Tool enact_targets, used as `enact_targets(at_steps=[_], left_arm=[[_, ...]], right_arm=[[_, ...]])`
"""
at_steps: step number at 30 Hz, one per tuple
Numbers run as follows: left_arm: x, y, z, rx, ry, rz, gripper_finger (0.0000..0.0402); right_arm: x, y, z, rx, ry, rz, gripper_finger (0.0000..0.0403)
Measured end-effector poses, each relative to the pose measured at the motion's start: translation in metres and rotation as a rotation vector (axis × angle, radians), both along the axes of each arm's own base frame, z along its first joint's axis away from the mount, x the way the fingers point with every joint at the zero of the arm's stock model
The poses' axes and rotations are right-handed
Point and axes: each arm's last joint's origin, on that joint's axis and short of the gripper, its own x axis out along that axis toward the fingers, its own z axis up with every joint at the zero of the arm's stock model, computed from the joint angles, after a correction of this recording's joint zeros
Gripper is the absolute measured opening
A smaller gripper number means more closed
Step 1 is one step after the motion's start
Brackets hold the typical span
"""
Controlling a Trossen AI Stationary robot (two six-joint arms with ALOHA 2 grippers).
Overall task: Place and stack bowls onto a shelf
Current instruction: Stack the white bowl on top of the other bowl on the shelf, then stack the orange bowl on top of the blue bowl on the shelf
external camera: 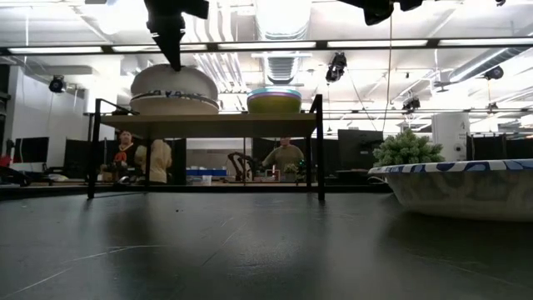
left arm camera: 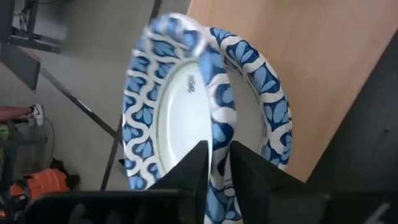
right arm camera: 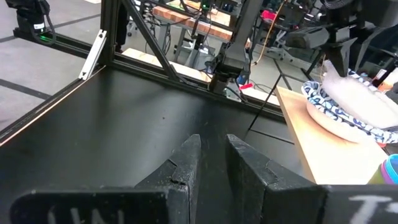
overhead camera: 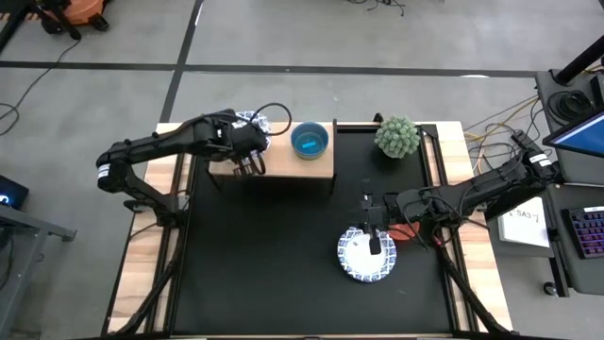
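Observation:
My left gripper (overhead camera: 247,137) is at the left end of the wooden shelf (overhead camera: 283,170), shut on a white bowl with a blue patterned rim (left arm camera: 186,93). A second such bowl (right arm camera: 339,115) sits beneath it on the shelf. A stack of small bowls with a teal one on top (overhead camera: 310,140) stands on the shelf's right end. My right gripper (overhead camera: 375,241) hangs shut and empty above another blue-rimmed bowl (overhead camera: 363,260), which rests on the black tabletop. A red bowl (overhead camera: 406,231) lies half hidden under my right arm. My left gripper pinches the blue patterned rim (left arm camera: 214,134) of the bowl between its two fingers (left arm camera: 194,165), coming from above. The bowl is tilted, with its white underside turned toward the near side (external camera: 175,83). It sits over the bowl on the shelf's left end.
A round green spiky plant (overhead camera: 397,137) stands on the table's far right, beside the shelf's right end. The shelf's thin black legs (external camera: 319,150) stand toward the table's far edge. People sit in the room beyond the table (external camera: 283,157).

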Motion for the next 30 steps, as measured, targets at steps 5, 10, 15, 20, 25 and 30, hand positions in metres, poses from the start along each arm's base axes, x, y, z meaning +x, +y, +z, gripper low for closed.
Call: enact_targets(at_steps=[5,10,15,20,25,30], left_arm=[[0.001,-0.002,-0.001,-0.076,-0.018,-0.023,0.0093],[0.000,-0.006,-0.001,-0.196,-0.055,-0.051,0.0145],[-0.004,-0.007,0.004,-0.198,-0.088,-0.025,0.0168],[-0.007,-0.008,0.006,-0.190,-0.107,-0.023,0.0142],[-0.002,-0.026,0.009,-0.233,-0.184,-0.035,0.0092],[0.009,-0.071,0.007,-0.258,-0.295,-0.186,0.0050]], right_arm=[[0.000,0.000,-0.001,0.007,0.006,-0.002,0.0066],[0.000,0.000,-0.001,0.006,0.009,-0.002,0.0066],[0.000,0.000,-0.001,0.006,0.010,-0.002,0.0066],[0.000,0.000,-0.001,0.004,0.013,-0.001,0.0066],[0.000,0.000,-0.002,0.003,0.017,-0.002,0.0066],[0.000,0.000,-0.002,0.048,0.022,-0.012,0.0066]])
